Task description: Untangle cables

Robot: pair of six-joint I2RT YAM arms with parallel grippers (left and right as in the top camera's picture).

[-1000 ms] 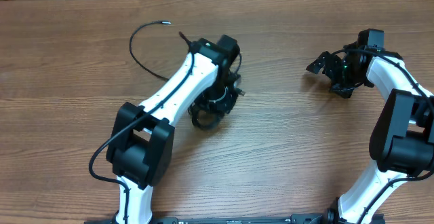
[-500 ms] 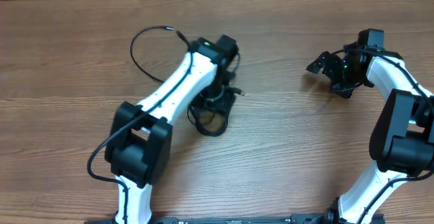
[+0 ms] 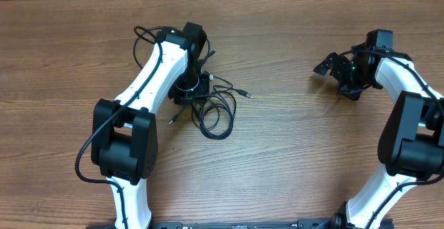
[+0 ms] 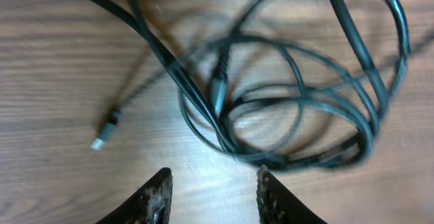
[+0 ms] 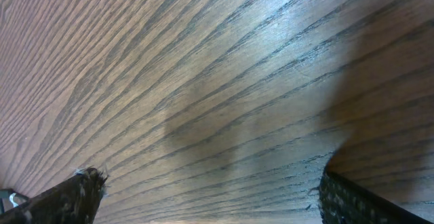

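Hovering part-open, left fingers [image 4: 157, 198] grip nothing near tangled cables [image 4: 298, 115].

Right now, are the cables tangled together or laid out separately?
Tangled. The cables lie in one heap of overlapping loops; the left wrist view shows strands crossing each other, with one plug end lying free to the side.

Heap of cables [image 3: 216, 109] left of centre; the left arm [image 3: 156, 73] lies over its upper-left side, blocking that approach. Bare tabletop [image 3: 291, 139] between heap and right pincer [image 3: 338, 76]: open passage from right and below.
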